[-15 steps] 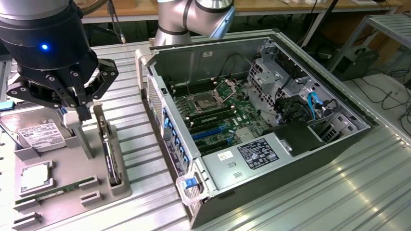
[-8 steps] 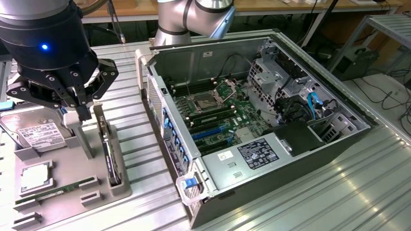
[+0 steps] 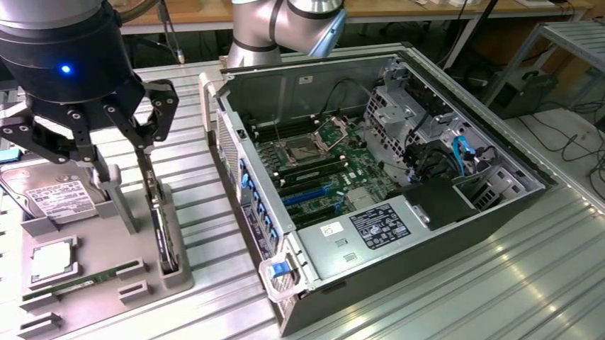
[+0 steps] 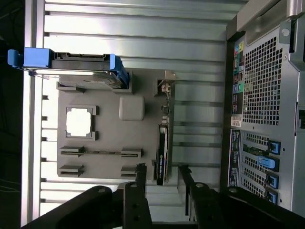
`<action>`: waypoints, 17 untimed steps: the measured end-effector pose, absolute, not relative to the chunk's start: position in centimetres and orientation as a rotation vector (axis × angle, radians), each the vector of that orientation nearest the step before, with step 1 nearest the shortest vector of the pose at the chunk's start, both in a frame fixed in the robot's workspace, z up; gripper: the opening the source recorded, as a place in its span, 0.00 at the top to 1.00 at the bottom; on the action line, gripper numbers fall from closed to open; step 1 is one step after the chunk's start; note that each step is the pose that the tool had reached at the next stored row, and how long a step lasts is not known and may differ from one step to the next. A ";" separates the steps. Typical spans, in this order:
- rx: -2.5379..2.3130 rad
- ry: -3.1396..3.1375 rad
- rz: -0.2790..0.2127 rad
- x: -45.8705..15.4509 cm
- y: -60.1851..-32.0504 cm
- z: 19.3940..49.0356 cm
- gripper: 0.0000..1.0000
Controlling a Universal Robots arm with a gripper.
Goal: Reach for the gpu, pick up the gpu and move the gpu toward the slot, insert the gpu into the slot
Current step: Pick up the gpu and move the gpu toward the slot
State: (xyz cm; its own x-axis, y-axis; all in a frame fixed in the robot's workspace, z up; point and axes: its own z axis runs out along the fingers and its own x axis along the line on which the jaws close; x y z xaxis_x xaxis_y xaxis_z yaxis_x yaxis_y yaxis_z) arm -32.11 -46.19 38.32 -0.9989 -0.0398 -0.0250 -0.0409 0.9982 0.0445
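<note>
The gpu (image 3: 159, 221) is a thin black card standing on edge in a grey fixture tray (image 3: 142, 244) at the exterior view's left, its silver bracket end toward the back. My gripper (image 3: 123, 163) hangs open just above it, one finger on each side of the card, not gripping. In the wrist view the gpu (image 4: 163, 151) is edge-on, and its near end lies between the two fingers of the gripper (image 4: 162, 174). The blue slot (image 3: 302, 197) lies on the green motherboard (image 3: 364, 159) inside the open computer case.
The tray also holds a silver hard drive (image 3: 52, 195) with a white label, a CPU (image 3: 52, 258) and a green memory stick (image 3: 85, 283). The open case (image 3: 492, 234) stands at the tray's right on a ribbed metal table (image 3: 529, 283). The case's rear panel (image 4: 267, 95) is close.
</note>
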 end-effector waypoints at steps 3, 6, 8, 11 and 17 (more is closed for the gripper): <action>-0.063 3.116 0.070 -32.1 -46.2 38.3 0.46; -0.063 3.116 0.070 -32.1 -46.2 38.3 0.40; -0.063 3.116 0.070 -32.1 -46.2 38.3 0.34; -0.063 3.117 0.050 -32.1 -46.0 38.3 0.34; -0.064 3.118 0.001 -32.1 -46.0 38.2 0.34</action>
